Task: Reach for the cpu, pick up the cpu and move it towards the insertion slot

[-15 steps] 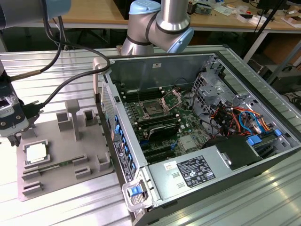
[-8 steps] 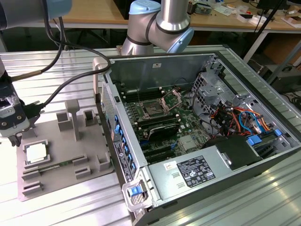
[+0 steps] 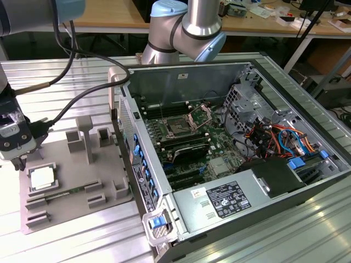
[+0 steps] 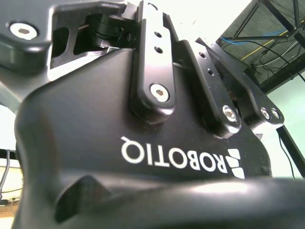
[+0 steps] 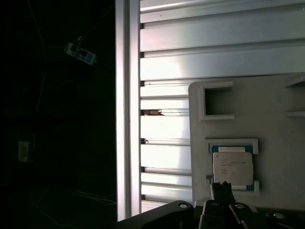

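So: cpu [image 3: 43, 178] sits flat in a raised frame on the grey tray [image 3: 82, 183], at the exterior view's left, well apart from the open computer case [image 3: 307, 181]. In the first wrist view the cpu [image 5: 232, 167] shows its silvery lid with a greenish rim; there are a few lines of dark print on the lid, which I'm not reading off.

The gripper [image 3: 22, 162] hangs just over the tray at the cpu's far corner. In the first wrist view the gripper [image 5: 221, 191] overlaps the chip's edge. It's closed and not touching the chip.

The insertion slot [image 3: 178, 127] is inside the case on the green board, with its metal frame flipped up beside it.

Markings: white lettering [image 4: 181, 160] runs upside down across the black housing [image 4: 86, 143] in the second wrist view. A black label [image 3: 227, 200] with white print sits on the power supply [image 3: 263, 189], with a small white sticker [image 3: 198, 193] just beside it. The tray rests on a slatted aluminium table [image 5: 167, 57].
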{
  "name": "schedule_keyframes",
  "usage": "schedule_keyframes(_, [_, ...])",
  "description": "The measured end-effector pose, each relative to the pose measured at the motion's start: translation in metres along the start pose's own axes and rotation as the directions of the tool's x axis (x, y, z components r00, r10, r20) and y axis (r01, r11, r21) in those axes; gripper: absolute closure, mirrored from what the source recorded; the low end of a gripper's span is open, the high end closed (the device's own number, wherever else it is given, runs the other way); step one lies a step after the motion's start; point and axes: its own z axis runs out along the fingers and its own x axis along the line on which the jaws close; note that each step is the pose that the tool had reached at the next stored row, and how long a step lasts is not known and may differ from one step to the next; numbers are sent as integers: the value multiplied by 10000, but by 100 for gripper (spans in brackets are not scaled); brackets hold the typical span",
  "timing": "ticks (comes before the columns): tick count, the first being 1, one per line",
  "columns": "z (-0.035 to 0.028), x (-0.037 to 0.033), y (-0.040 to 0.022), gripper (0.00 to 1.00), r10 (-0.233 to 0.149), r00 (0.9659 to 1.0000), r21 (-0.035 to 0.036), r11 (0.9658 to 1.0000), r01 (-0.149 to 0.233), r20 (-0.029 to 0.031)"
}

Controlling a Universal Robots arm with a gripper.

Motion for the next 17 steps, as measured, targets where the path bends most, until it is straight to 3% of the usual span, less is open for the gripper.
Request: schedule_keyframes(17, [26,-43,0,89,0,10000,46,10000,0,-1])
